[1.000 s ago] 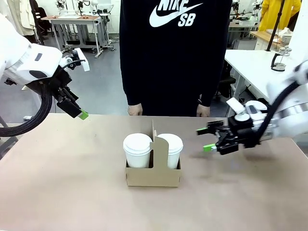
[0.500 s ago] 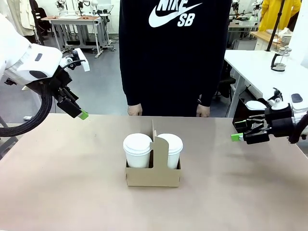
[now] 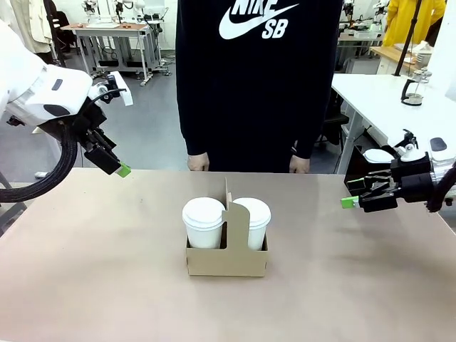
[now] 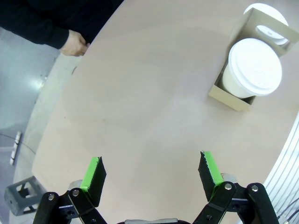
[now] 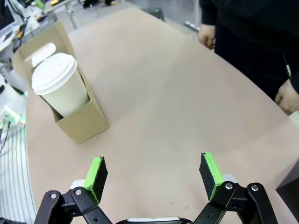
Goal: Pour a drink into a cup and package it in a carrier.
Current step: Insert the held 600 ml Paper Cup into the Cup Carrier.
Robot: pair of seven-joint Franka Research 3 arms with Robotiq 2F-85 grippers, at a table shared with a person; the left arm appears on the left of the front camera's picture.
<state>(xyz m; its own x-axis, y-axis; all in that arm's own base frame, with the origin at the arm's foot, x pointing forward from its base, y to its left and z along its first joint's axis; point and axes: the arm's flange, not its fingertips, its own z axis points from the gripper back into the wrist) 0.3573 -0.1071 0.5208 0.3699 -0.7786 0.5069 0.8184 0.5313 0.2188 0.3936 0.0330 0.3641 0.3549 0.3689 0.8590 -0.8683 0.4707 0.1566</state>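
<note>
The pale brown table [image 3: 142, 285] spans the lower front view. A person [image 3: 256, 92] in a dark Nike SB sweatshirt stands against the middle of its far edge, arms hanging down. The left gripper [image 4: 153, 157] hangs in the air by the tabletop's far left corner; its two green-padded fingers are spread wide, with nothing between them. The right gripper [image 5: 155, 156] is near the far right corner, its fingers likewise wide apart and holding nothing.

The brown cardboard two-cup carrier [image 3: 226, 262] stands upright around the middle of the tabletop, between the left and right edges, its handle panel rising above the box base. Two white paper cups [image 3: 204, 231] [image 3: 258, 228] sit in it side by side, one on each side of the handle panel, both upright under white plastic lids. Whether they contain any drink cannot be told. The person's hands [image 3: 199, 162] [image 3: 299, 164] hang just beside the far edge. Beyond the far right corner, a glass carafe [image 3: 414, 89] with a black handle stands on a white table [image 3: 370, 100].
</note>
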